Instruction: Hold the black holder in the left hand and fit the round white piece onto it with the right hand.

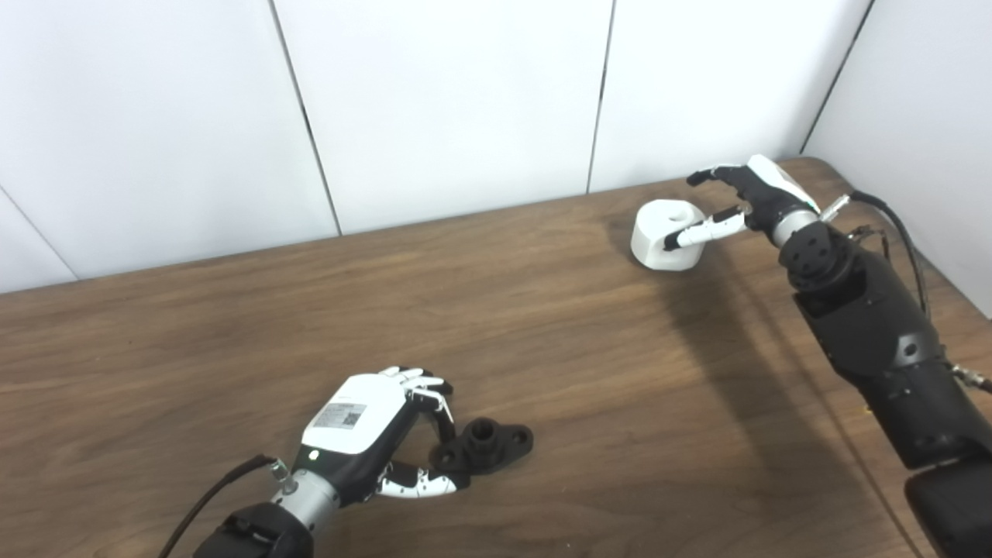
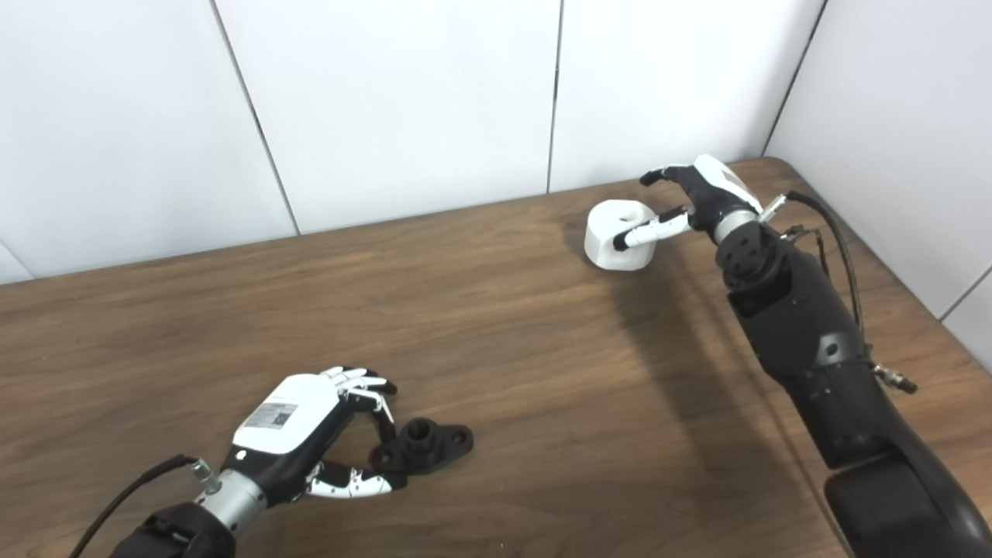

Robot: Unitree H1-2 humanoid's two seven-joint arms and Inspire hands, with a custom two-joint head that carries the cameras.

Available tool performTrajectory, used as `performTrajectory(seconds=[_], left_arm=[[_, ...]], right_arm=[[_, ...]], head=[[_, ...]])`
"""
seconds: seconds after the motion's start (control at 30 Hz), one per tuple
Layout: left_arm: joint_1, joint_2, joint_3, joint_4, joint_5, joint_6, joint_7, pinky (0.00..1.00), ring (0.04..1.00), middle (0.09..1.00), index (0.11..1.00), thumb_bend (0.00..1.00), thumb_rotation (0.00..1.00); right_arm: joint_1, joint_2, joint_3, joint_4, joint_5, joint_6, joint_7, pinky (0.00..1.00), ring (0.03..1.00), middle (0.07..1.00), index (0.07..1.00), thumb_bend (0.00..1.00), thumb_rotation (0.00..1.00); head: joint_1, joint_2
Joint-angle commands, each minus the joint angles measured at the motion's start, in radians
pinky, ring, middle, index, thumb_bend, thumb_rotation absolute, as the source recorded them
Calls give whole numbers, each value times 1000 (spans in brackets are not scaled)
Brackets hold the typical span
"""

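The black holder (image 1: 484, 446) is lying flat on the wooden table (image 1: 542, 333), near the front edge, and everything else is placed from it here. The left hand (image 1: 372, 434) is sitting just beside it on the left, palm down, with its curled fingers (image 1: 422, 381) arching over the holder's near end and the thumb (image 1: 422, 484) lying along the table under that end. The fingertips are meeting the holder's left lug, but they are covering the contact, so whether the hand is actually gripping it or only touching cannot be told; the holder itself is resting on the wood, not lifted. The hand's white back is hiding its palm.

Well apart from the holder, far back and to the right near the wall panels (image 1: 449, 101), the round white piece (image 1: 668, 234) is standing on the table. The right hand (image 2: 697, 203) is reaching it from the right: the thumb (image 2: 643, 231) is lying across the piece's front face and the fingers (image 2: 659, 175) are extending behind its top, spread wide rather than closed. The piece is not hiding where the fingers end, and the open hand is not holding it.

Both forearms are being cut off by the bottom edge, and the right arm's shadow is darkening the wood between the piece and the holder.
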Motion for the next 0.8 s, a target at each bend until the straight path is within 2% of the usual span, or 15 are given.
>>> performTrajectory(seconds=[0.0,0.77], left_arm=[[70,41,-33,73,44,33,-83,923,891,817,490,513,51],[69,38,-34,79,42,36,-83,925,893,817,490,513,52]], right_arm=[[-54,-30,-16,-18,7,-7,-8,917,939,907,769,876,316],[-71,-52,29,-6,3,-8,48,929,941,906,746,878,254]], head=[[-1,1],[0,5]])
